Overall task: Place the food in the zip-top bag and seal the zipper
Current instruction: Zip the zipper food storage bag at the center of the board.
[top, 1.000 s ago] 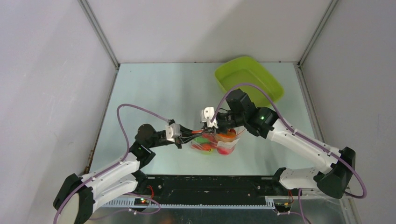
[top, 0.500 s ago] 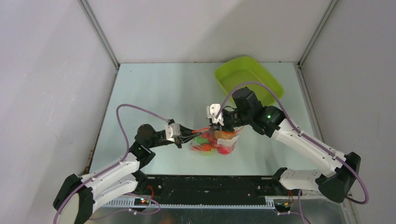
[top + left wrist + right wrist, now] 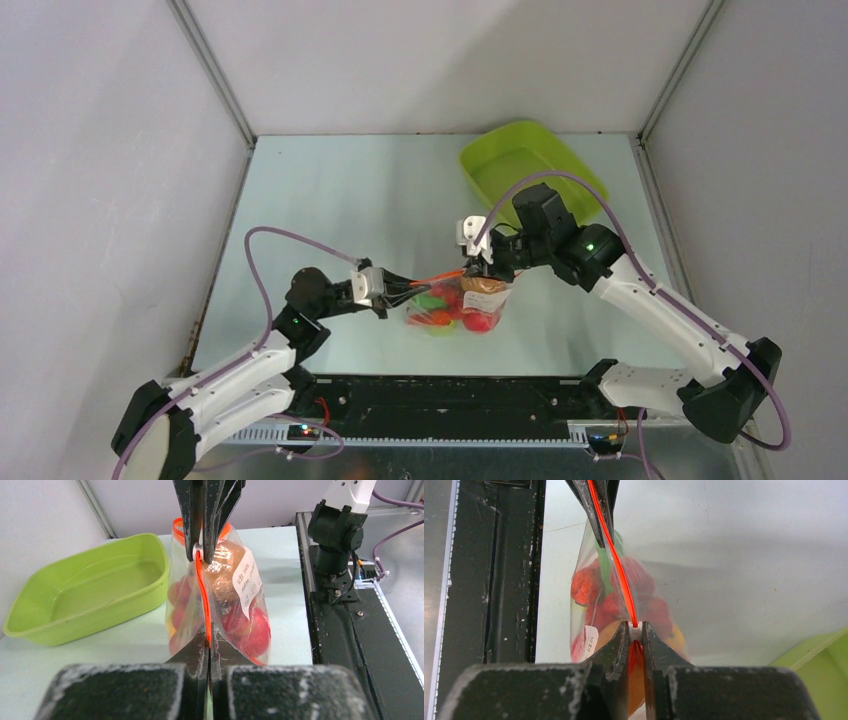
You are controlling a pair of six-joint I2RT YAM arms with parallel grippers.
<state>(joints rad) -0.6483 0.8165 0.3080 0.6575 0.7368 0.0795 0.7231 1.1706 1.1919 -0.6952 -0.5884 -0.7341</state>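
Observation:
The clear zip-top bag [image 3: 455, 305] hangs just above the table between my two grippers, with the food [image 3: 247, 630] inside: red, orange and green pieces. Its orange-red zipper [image 3: 201, 595] is stretched taut from one gripper to the other. My left gripper [image 3: 207, 642] is shut on the zipper's near end at the bag's corner. At the far end my right gripper [image 3: 635, 626] is shut on the white slider [image 3: 635, 631]. In the top view the left gripper [image 3: 408, 290] is at the bag's left and the right gripper [image 3: 488, 268] at its upper right.
A lime-green tray [image 3: 590, 195] stands at the table's back right, just behind the right arm. The black base rail [image 3: 450, 395] runs along the near edge. Grey walls close in the table's left, right and back sides.
My right gripper has slid right and back along the zipper with the slider. The strip between the grippers is longer and tauter. The left gripper has kept its hold, barely moving.

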